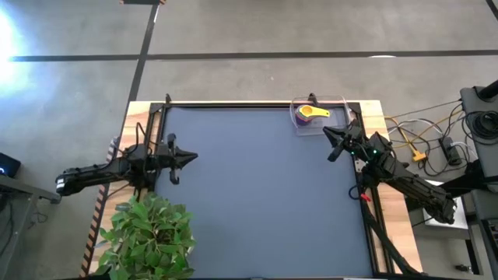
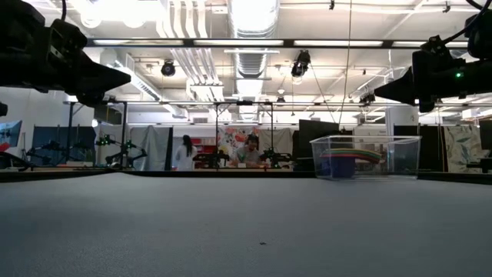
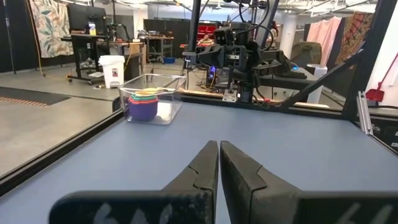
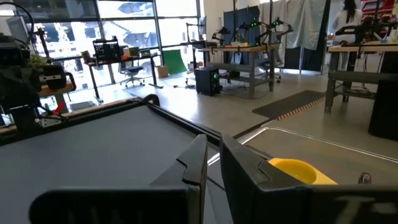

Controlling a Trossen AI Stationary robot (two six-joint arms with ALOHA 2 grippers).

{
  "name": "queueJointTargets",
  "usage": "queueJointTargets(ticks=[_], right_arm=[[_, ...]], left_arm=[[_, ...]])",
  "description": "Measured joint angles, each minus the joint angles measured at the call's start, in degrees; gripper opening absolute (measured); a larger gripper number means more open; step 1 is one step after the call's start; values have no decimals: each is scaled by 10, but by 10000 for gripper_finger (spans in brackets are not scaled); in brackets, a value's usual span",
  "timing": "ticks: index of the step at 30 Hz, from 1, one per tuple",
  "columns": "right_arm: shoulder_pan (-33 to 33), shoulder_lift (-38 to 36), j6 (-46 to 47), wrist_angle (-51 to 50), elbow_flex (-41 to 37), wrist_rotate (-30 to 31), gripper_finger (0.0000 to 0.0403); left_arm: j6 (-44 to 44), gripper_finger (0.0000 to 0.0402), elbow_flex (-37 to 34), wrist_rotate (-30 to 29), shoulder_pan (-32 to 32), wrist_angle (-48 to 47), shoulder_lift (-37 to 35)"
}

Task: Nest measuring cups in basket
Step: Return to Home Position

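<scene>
The clear basket [image 1: 319, 117] sits at the table's far right corner; it also shows in the low view [image 2: 366, 156] and the left wrist view [image 3: 152, 98]. Inside it the measuring cups [image 1: 309, 114] lie nested in one stack, purple at the bottom [image 3: 143, 107] and yellow on top [image 4: 300, 168], with coloured rims between. My right gripper [image 1: 327, 131] hovers shut just on the near side of the basket, above the table. My left gripper [image 1: 194, 158] hangs shut over the table's left side, far from the basket.
A potted green plant [image 1: 148, 233] stands at the table's near left corner. Cables and a yellow plug [image 1: 416, 152] lie off the table's right edge. The blue mat [image 1: 264, 194] stretches between the two arms. People stand in the room beyond the far edge [image 2: 184, 152].
</scene>
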Motion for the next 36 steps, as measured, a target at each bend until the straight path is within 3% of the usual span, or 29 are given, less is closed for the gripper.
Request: queueJointTargets(ticks=[36], right_arm=[[0,0,0,2,8,0,34]], left_arm=[[0,0,9,0,0,1,0]])
